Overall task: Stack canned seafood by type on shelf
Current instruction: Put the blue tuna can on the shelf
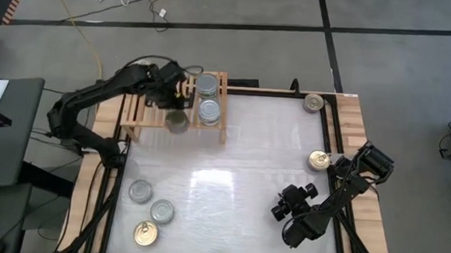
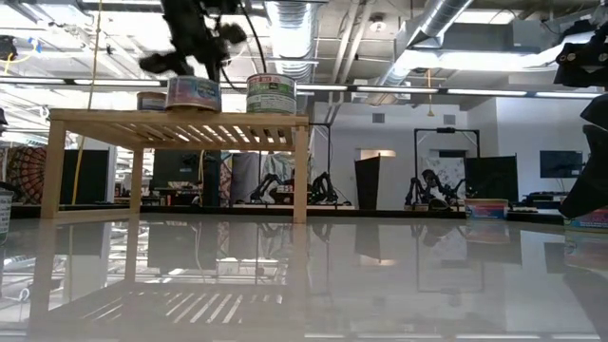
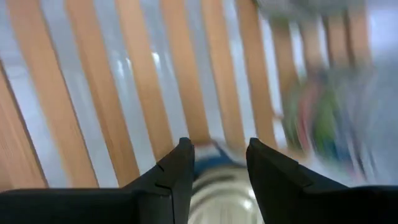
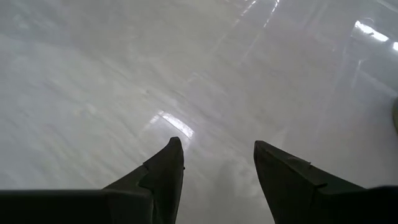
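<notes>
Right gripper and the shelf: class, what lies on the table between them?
Nothing: in the high view the white tabletop is bare between the right gripper and the shelf. The loose tins sit off to the sides.

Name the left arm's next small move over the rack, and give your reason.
Probably set the can down and let go: the left hand sits over the shelf with a can between its fingers, beside two silver-topped cans already there. Whether it already grips the can is unclear.

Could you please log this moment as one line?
left gripper at can over shelf, grip unclear | right gripper open, waiting over table | loose cans remain
</notes>
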Controlling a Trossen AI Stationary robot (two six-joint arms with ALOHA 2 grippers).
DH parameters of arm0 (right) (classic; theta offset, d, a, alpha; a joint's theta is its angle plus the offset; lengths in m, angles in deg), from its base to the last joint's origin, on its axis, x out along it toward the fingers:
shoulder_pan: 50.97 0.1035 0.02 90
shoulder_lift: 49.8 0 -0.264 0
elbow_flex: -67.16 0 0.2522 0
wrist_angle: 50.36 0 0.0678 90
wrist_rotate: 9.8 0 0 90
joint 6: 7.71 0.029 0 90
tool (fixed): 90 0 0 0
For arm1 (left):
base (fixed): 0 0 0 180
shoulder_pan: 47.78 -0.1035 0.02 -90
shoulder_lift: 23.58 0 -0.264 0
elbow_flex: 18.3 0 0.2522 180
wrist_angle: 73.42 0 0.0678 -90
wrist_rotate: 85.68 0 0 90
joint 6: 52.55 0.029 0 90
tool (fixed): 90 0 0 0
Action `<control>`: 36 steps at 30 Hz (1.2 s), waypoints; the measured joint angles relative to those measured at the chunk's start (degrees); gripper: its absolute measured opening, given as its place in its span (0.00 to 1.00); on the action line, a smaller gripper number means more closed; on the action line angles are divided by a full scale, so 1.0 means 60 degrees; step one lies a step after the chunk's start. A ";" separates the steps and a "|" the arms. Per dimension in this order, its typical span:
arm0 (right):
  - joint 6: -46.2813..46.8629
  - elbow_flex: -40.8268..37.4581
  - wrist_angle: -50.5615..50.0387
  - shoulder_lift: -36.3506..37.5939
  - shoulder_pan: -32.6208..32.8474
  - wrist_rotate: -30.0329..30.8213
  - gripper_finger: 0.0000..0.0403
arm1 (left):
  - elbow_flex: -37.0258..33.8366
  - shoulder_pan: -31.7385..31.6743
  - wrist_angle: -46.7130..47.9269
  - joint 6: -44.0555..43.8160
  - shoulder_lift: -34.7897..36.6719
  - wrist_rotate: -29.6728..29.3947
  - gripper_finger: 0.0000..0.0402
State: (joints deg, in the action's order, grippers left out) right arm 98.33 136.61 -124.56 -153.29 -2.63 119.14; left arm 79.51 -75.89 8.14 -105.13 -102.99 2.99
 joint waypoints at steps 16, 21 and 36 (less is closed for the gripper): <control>-0.0007 0.0002 0.0566 0.0000 0.0000 0.0004 0.55 | 0.0003 0.5543 -0.0060 -0.2551 0.2485 -0.4650 0.34; -0.0014 0.0002 0.0662 0.0000 0.0000 0.0004 0.55 | -0.0524 0.7890 -0.0775 -0.3103 0.1825 -0.6505 0.34; -0.0543 0.0002 0.1154 0.0000 -0.0022 0.0007 0.55 | -0.1249 0.9659 -0.1714 -0.2841 -0.2423 -0.5563 0.34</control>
State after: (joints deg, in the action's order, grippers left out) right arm 95.08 136.62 -117.63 -153.29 -2.77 119.18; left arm 72.02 -17.93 -2.14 -122.18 -117.53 -30.39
